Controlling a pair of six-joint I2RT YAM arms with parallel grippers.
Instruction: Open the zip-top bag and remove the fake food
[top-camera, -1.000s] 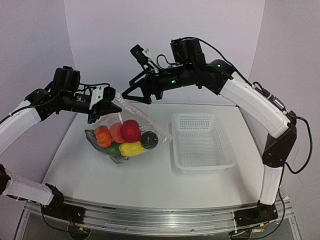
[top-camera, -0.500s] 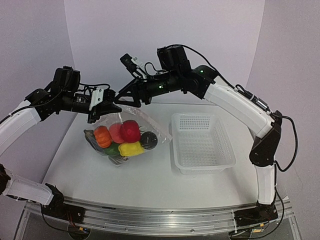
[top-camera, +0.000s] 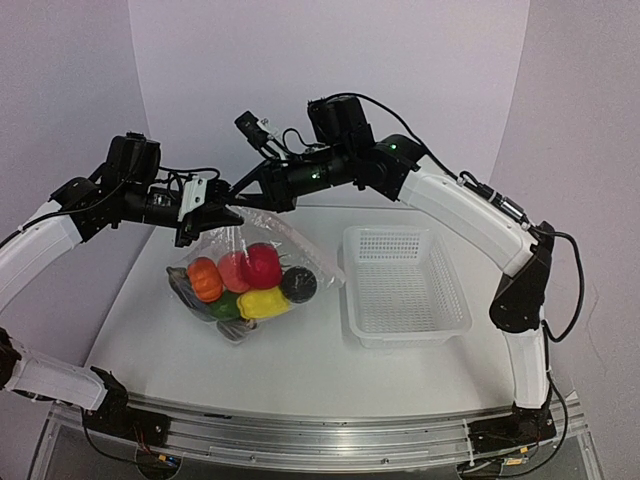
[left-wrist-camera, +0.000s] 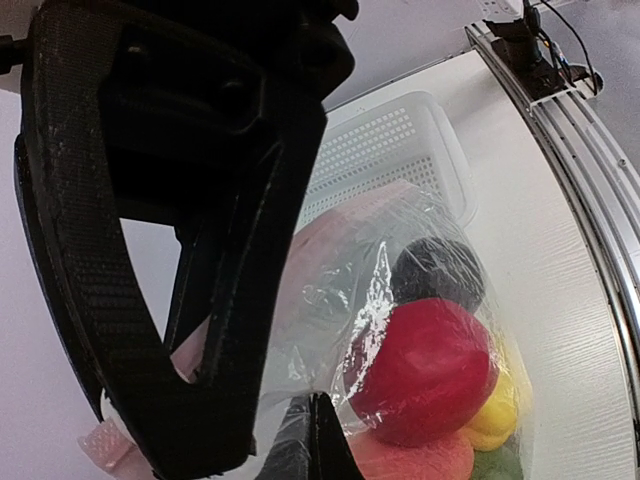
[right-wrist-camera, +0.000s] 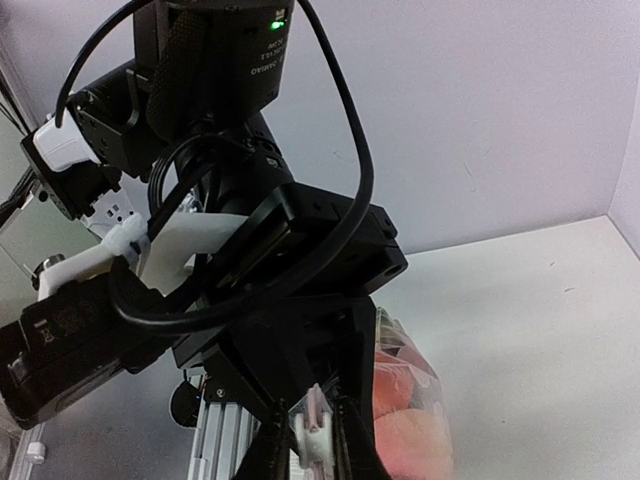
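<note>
The clear zip-top bag hangs by its top edge, its bottom in the air above the white table. Inside it is the fake food: a red piece, an orange one, a yellow one, a black one and others. My left gripper is shut on the bag's top plastic; its fingertips pinch the film beside the red piece. My right gripper meets it from the right, shut on the bag's white zip tab at the top edge.
A white mesh basket stands on the table right of the bag, also seen behind the bag in the left wrist view. The right gripper's black body fills the left of that view. White walls close in the back and sides.
My right gripper has swung left to the bag's top edge and closed on the zip tab. The bag has shifted slightly. The left gripper has kept its hold.
</note>
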